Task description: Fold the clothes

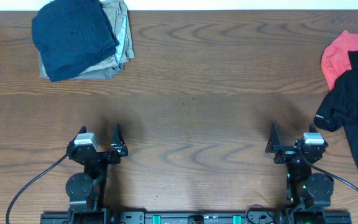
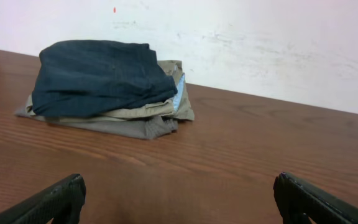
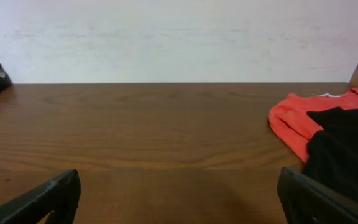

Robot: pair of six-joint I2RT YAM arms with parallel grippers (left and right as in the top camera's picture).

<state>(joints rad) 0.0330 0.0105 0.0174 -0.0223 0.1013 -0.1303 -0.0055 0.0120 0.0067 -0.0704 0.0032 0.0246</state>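
- The left fingers (image 1: 116, 135) stand wide apart with nothing between them, their dark tips hanging well above bare wood at the near left of the bench (image 1: 191, 106).
- The right fingers (image 1: 273, 137) are spread just as wide at the near right, and they grip nothing either.
- Both arms sit at the near edge, well apart from each other, with open wood between and beyond them.
- The dark navy shorts (image 1: 73, 34) lie at the far left corner, well away from both sets of fingers, gathered into a compact folded bundle.
- They rest on top of a khaki-tan garment (image 1: 114, 64), which sticks out beneath them on the near and right sides and shows a pale blue edge (image 1: 122, 31) on the right.
- From the left wrist view the shorts look neatly doubled over, though legs and waistband cannot be told apart.
- At the far right, a black garment (image 1: 356, 99) sprawls along the bench's right edge, partly overlapping a red garment (image 1: 347, 53) that lies farther back.
- The black cloth's nearest corner is near the right arm but not touching it.
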